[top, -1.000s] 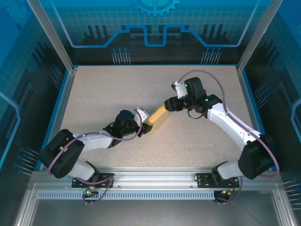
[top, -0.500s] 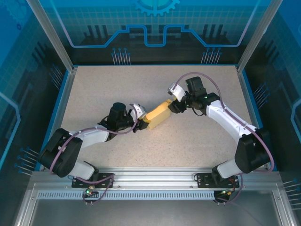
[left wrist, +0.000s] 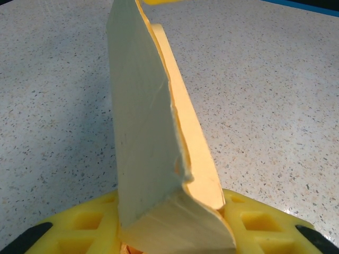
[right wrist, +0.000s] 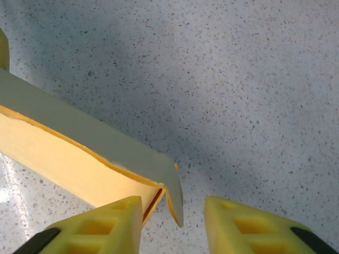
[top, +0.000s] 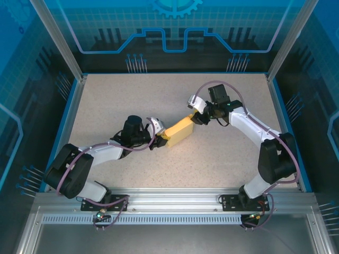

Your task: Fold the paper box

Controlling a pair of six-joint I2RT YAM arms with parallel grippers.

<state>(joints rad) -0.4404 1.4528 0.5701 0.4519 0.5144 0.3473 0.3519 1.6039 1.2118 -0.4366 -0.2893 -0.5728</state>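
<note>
Evidently to anchor it for folding, the paper box (top: 179, 130) is being clamped at one end between the fingers of the left gripper (top: 160, 136), while its end flap (right wrist: 175, 194) is being straddled, unpinched, by the parted fingers of the right gripper (top: 195, 117).

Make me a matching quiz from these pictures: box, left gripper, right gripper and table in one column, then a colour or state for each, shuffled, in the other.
Column one:
1. box
2. left gripper
3. right gripper
4. table

Column two:
A. clamped on one end of the box
B. speckled pale grey
C. pale yellow, reaching from one gripper to the other
D. jaws apart, a box flap in the gap

Pairs: 1-C, 2-A, 3-D, 4-B
</note>
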